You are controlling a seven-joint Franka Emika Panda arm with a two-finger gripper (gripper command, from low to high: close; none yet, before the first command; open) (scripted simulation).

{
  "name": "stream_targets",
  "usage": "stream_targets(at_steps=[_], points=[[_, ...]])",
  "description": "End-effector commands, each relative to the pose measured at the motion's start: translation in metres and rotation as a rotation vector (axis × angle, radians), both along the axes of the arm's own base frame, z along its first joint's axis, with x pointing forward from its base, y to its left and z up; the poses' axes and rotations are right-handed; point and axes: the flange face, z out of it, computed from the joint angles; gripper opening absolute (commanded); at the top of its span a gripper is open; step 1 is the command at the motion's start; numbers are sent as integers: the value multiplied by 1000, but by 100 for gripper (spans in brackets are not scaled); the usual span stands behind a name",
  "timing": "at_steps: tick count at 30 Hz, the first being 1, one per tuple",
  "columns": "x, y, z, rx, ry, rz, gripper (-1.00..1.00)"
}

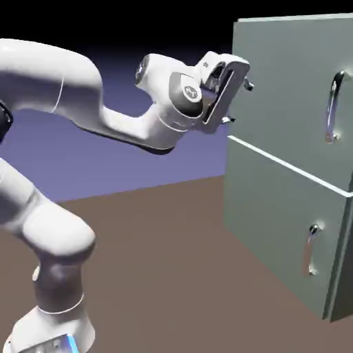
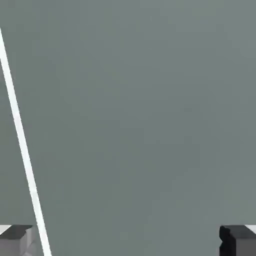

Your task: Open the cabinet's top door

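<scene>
A: Where's the end effector right now?

B: Up by the cabinet, near the left edge of its front, fingers spread wide with nothing between them. In the hand view the two grey tips sit at the bottom corners, well apart, and flat grey-green panel fills the rest.

A: And the top door?

B: Closed, I'd say — it sits flush with the lower door, and only the pale seam between the two shows. Its handle is the long silver bar well over to the right of the panel. The end effector is nowhere near it.

A: So what could go wrong?

B: The fingers point at bare panel, not the bar. Pushing straight ahead would probably just jam the tips against the door. It has to travel right across the front first, and if it slides too close it could scrape the panel on the way.

A: Anything else?

B: The lower handle looks much alike — drop too far and it grabs the wrong door. A shallow grip could also slip off that curved bar when pulling.

A: Obstacles?

B: None I can see. The floor is bare brown in front of the cabinet.
</scene>
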Motion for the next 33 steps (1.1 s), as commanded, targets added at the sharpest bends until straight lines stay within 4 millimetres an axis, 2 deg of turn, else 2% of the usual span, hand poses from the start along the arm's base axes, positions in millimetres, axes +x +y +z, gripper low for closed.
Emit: stream_targets(at_steps=[1, 8, 16, 24, 33], points=[[0, -2, 3, -42, -17, 14, 0], [5, -23, 14, -344, -132, 91, 0], [17, -55, 16, -699, -237, 146, 0], [35, -95, 5, -1066, -307, 178, 0], [62, -147, -20, -1493, -333, 206, 0]])
